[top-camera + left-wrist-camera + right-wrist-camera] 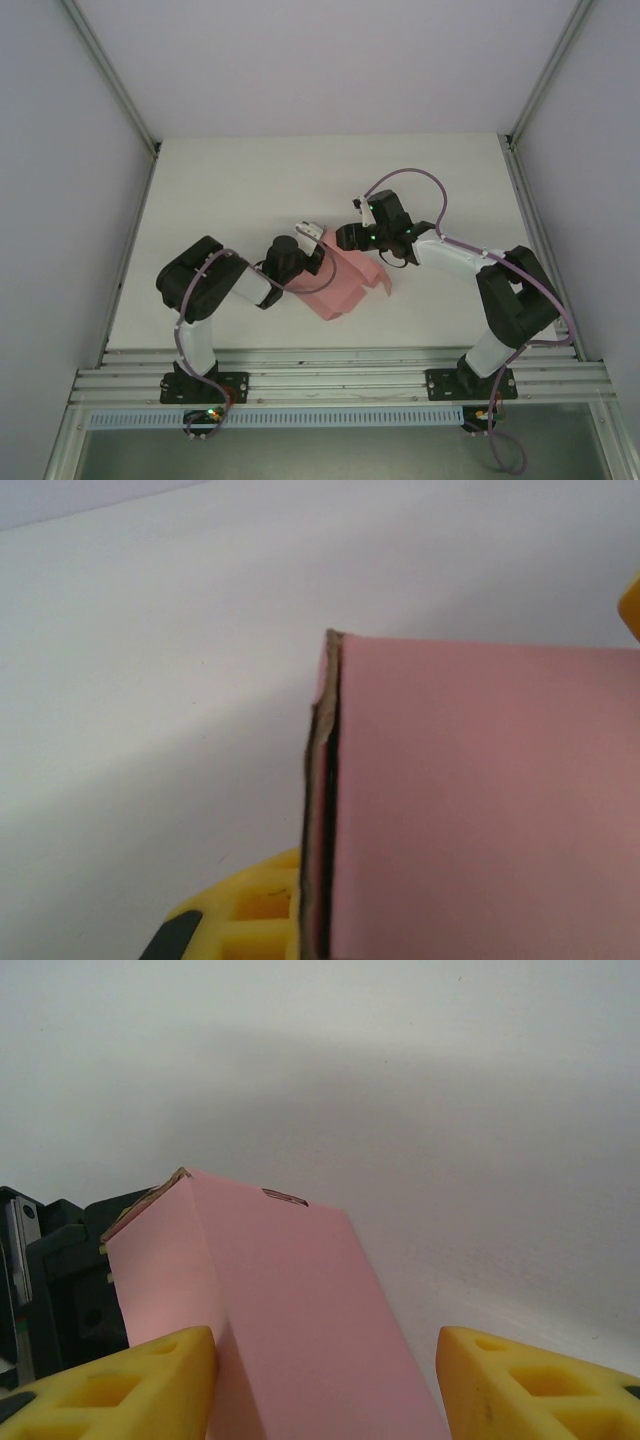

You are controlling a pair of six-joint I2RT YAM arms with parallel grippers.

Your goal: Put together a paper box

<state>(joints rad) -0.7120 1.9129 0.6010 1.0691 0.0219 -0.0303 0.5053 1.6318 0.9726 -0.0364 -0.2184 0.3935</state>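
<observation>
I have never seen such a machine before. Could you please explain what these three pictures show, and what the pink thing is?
You see two robot arms bolted to the near edge of a white table. One picture looks down from above; the other two come from small cameras on each wrist.

The pink thing is a paper box of thin card, partly folded, between the arms. The left pincer is shut on the paper box; its wrist camera shows the card's edge very close. The right pincer is open, one yellow finger at each side of the card, one touching it, the other apart.
</observation>
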